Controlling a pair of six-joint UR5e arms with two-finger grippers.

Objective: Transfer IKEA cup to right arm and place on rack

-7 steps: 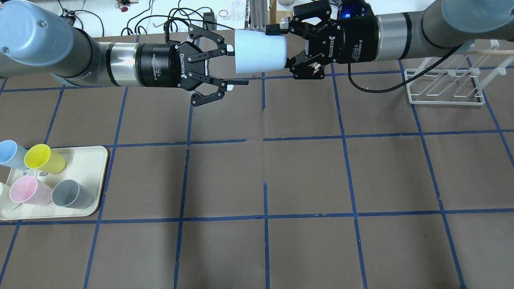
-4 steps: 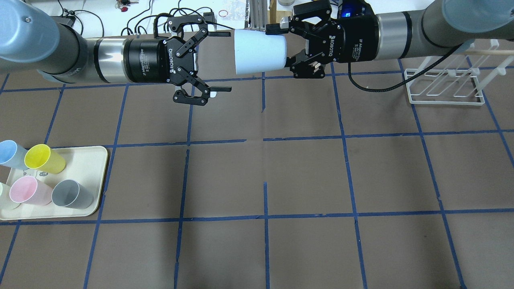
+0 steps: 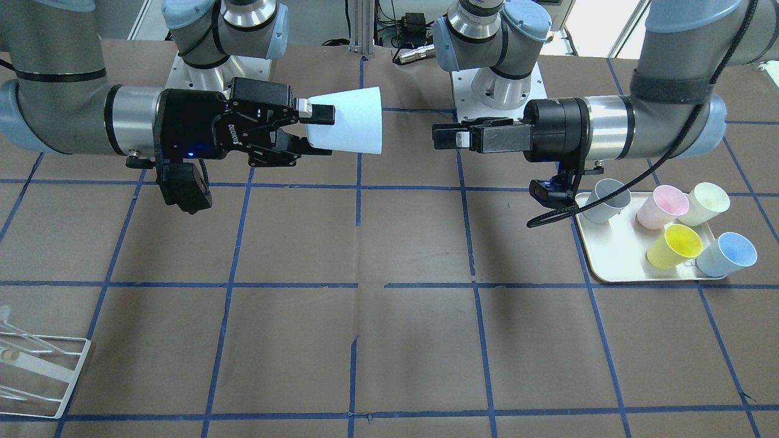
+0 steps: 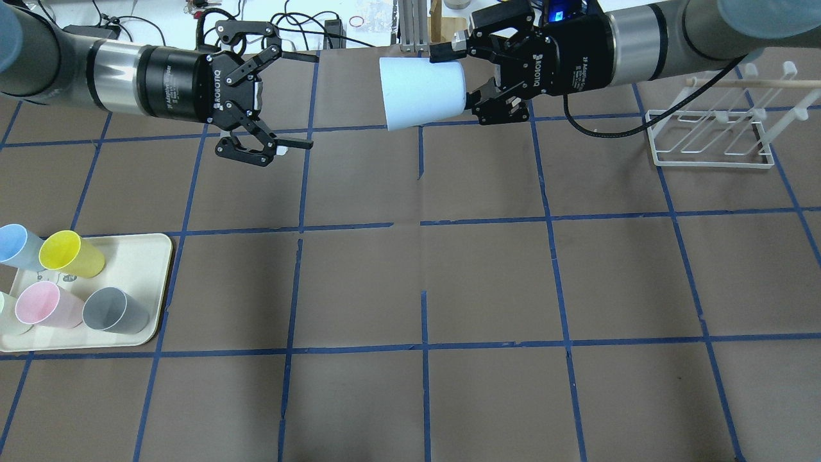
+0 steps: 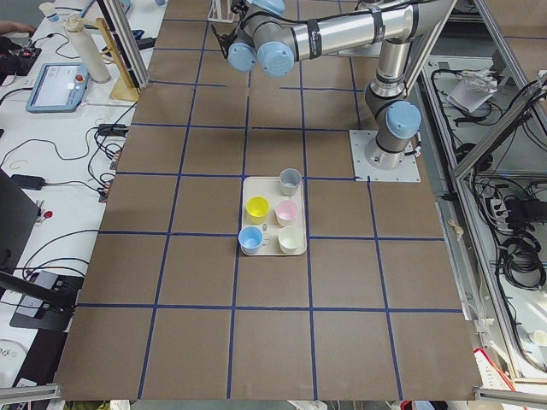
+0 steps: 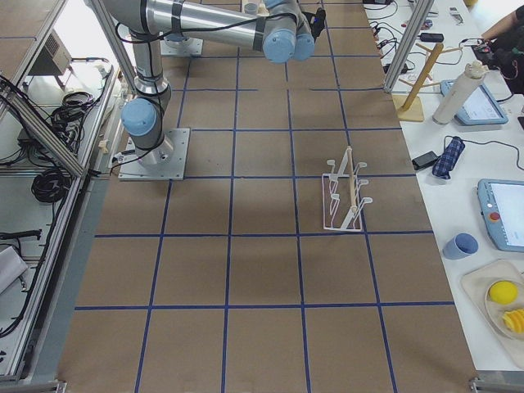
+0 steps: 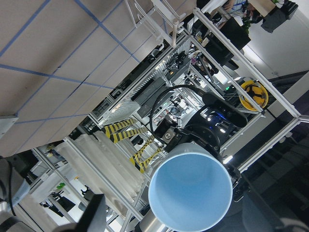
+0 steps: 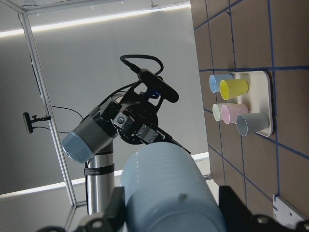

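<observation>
The pale blue IKEA cup (image 4: 420,93) lies sideways in the air over the far middle of the table, mouth toward my left arm. My right gripper (image 4: 463,76) is shut on its base end; the front-facing view shows the cup (image 3: 352,121) in that gripper (image 3: 319,129). My left gripper (image 4: 306,101) is open and empty, well to the left of the cup; it also shows in the front-facing view (image 3: 446,137). The left wrist view looks into the cup's mouth (image 7: 190,193). The right wrist view shows the cup's side (image 8: 169,188). The white wire rack (image 4: 709,138) stands at the far right.
A cream tray (image 4: 151,256) at the near left holds a second blue cup (image 4: 14,244), a yellow cup (image 4: 70,253), a pink cup (image 4: 43,305), a grey cup (image 4: 117,311) and a pale one. Cables and equipment lie beyond the table's far edge.
My left gripper, open, has drawn back to the left, away from the cup's mouth. My right gripper keeps its hold on the cup and has shifted slightly.
</observation>
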